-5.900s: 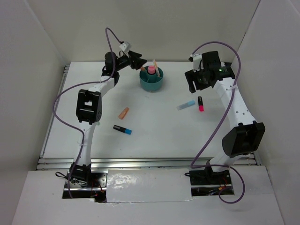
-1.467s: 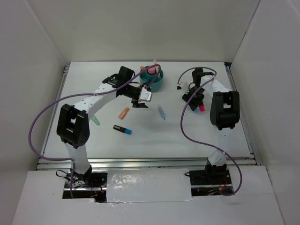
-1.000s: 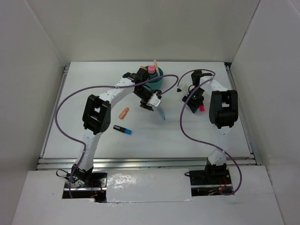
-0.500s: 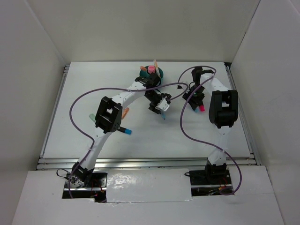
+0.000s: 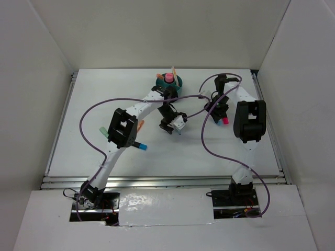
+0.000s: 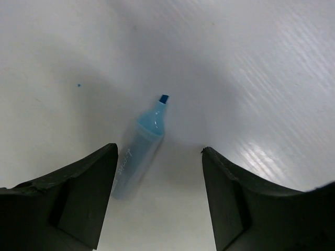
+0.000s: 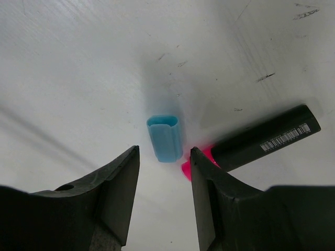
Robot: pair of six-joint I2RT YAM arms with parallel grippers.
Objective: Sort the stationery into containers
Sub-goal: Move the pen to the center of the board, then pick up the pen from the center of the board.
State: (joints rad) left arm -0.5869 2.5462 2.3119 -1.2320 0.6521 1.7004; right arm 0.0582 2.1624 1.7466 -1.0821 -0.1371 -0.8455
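Pickup step: the left hand (image 6: 159, 156), open, hangs over the uncapped blue highlighter (image 6: 138, 152) pointing to 12 o'clock; next it should lower and close. The right hand (image 7: 164, 152), also open, frames what is probably its cap (image 7: 164, 138)

The cup (image 5: 178, 81) is standing at the back of the table (image 5: 94, 94), with pens (image 5: 169, 77) standing in it. Before the cup an uncapped marker (image 6: 138, 154) is lying. Right of the cup a cap (image 7: 165, 138) is sitting just beside a second marker (image 7: 261, 138). Before the cup to the left, a third marker (image 5: 142, 147) and a stub (image 5: 103, 130) are lying.
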